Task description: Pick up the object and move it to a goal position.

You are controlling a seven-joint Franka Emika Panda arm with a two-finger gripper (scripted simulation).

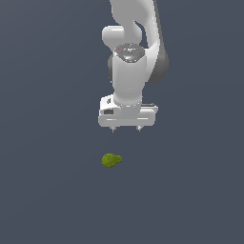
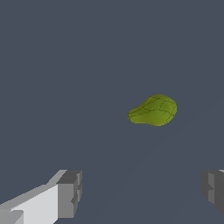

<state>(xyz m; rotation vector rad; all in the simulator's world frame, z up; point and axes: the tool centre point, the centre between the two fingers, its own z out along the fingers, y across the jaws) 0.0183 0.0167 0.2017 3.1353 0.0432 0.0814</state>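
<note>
Olive-green object (image 1: 111, 160) lies on the dark grey surface (image 1: 47, 190), below my gripper (image 1: 126, 128) and a little toward the exterior view's left. My fingers (image 2: 70, 192) are spread wide, holding nothing, well clear of it.

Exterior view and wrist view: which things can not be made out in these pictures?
- Arm: exterior view, upper part cut off by the top edge.
- Gripper: wrist view, both fingers cut off by the edges.
- Object: exterior view, too small to show texture; its underside is hidden in both views.
- Goal position: no marker shows in either view.
</note>
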